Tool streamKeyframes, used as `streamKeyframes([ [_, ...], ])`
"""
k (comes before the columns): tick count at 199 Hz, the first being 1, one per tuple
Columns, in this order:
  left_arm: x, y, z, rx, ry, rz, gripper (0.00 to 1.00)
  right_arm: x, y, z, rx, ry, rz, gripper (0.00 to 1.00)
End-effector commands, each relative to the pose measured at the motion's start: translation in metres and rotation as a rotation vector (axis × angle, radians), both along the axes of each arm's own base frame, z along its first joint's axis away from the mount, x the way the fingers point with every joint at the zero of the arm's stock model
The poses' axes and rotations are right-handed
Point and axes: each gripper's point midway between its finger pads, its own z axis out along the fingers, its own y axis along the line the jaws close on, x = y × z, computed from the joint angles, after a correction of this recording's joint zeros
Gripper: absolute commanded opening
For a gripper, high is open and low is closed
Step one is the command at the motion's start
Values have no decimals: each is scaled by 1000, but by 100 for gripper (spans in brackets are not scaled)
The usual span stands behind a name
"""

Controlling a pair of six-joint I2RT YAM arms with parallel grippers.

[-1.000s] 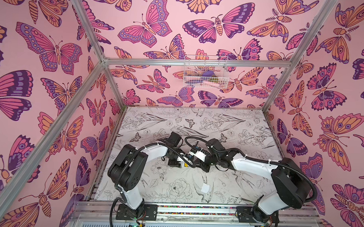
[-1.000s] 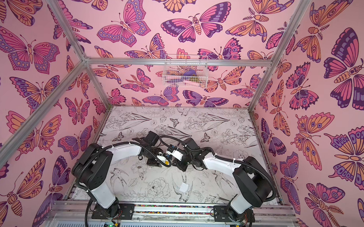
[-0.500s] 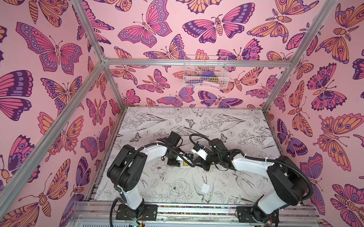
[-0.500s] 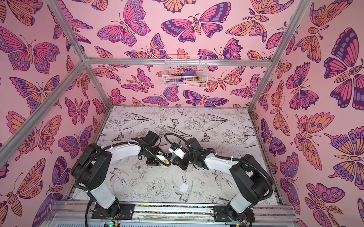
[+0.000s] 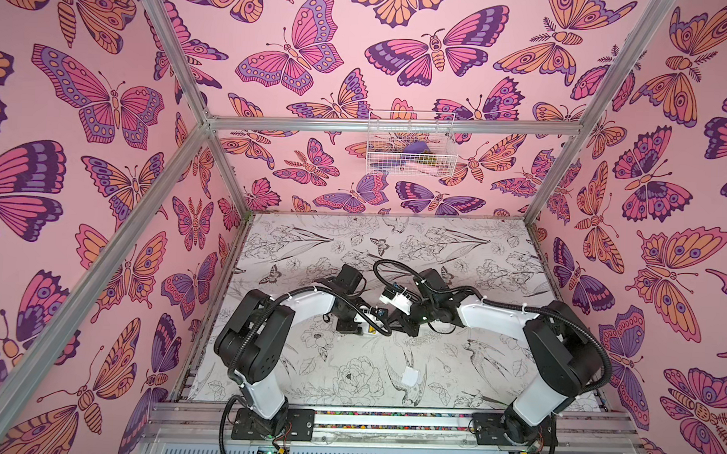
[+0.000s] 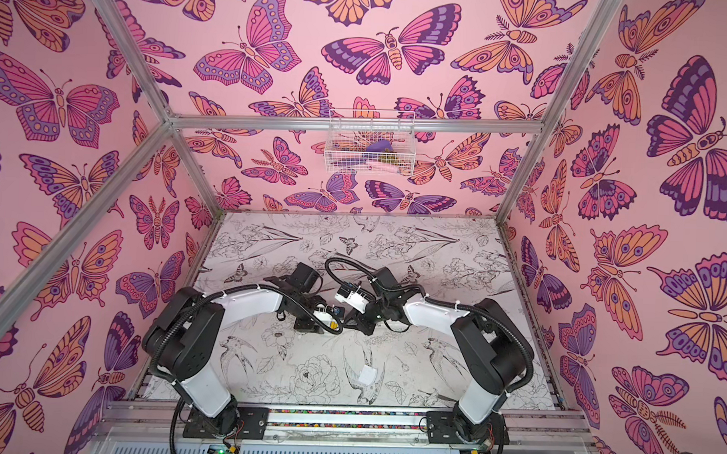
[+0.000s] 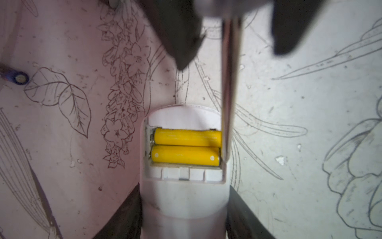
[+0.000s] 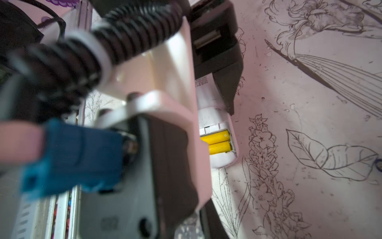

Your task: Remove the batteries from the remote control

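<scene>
The white remote control (image 7: 184, 198) lies back up with its compartment open, and my left gripper (image 7: 185, 207) is shut on its body, a dark finger pressed to each side. Two yellow batteries (image 7: 186, 147) sit side by side in the compartment, also seen in the right wrist view as batteries (image 8: 219, 142). My right gripper (image 7: 231, 59) hangs above, shut on a long thin grey tool (image 7: 227, 99) whose tip reaches the batteries' end at the compartment wall. In both top views the grippers meet mid-table, left gripper (image 5: 352, 323) and right gripper (image 5: 391, 322).
A dark battery (image 7: 17, 77) lies loose on the flower-print mat beside the remote. A small white cover plate (image 5: 410, 377) rests nearer the front rail. A wire basket (image 5: 410, 144) hangs on the back wall. Pink butterfly walls close in three sides.
The right wrist has shifted slightly toward the back of the table. The left arm and the remote have stayed still.
</scene>
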Motion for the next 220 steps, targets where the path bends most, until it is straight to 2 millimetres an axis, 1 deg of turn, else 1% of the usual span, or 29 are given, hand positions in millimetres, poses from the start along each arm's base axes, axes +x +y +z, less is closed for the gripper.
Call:
streamKeyframes([
  [1,-12,1,-22,28,41,-7,40,-25,-25,-36,-215,-57,9,0],
  [9,-13,1,-21,24,41,-10,40,-22,-24,-35,-219,-119,-9,0],
  [20,-13,1,-22,24,45,-11,40,-11,-22,-33,-198,-214,-83,0],
  [27,-14,0,-23,23,48,-11,40,-6,-24,-35,-187,-245,-124,0],
  [29,-14,1,-23,24,50,-10,40,-3,-22,-26,-163,-273,-141,0],
  [32,-14,1,-24,26,51,-11,40,0,-22,-21,-148,-297,-159,0],
  [47,-15,0,-22,19,45,-14,40,10,-19,-8,-116,-381,-213,0],
  [65,-19,0,-25,18,60,-26,40,23,-15,7,-94,-474,-255,0],
  [82,-20,0,-27,19,70,-23,40,32,-16,20,-72,-528,-303,0],
  [101,-19,-1,-24,14,62,-22,40,39,-18,36,-24,-566,-365,0],
  [126,-19,0,-28,25,69,-22,40,41,-22,43,6,-574,-403,0],
  [152,-19,0,-30,27,70,-30,40,37,-20,50,59,-536,-394,0],
  [170,-17,0,-30,32,70,-19,40,36,-22,47,65,-515,-394,0],
  [196,-17,0,-29,29,66,-21,40,36,-26,51,88,-509,-414,0],
  [208,-17,1,-30,37,64,-19,40,35,-28,49,71,-508,-412,0],
  [220,-13,1,-27,40,51,-9,40,33,-33,45,48,-507,-412,0],
])
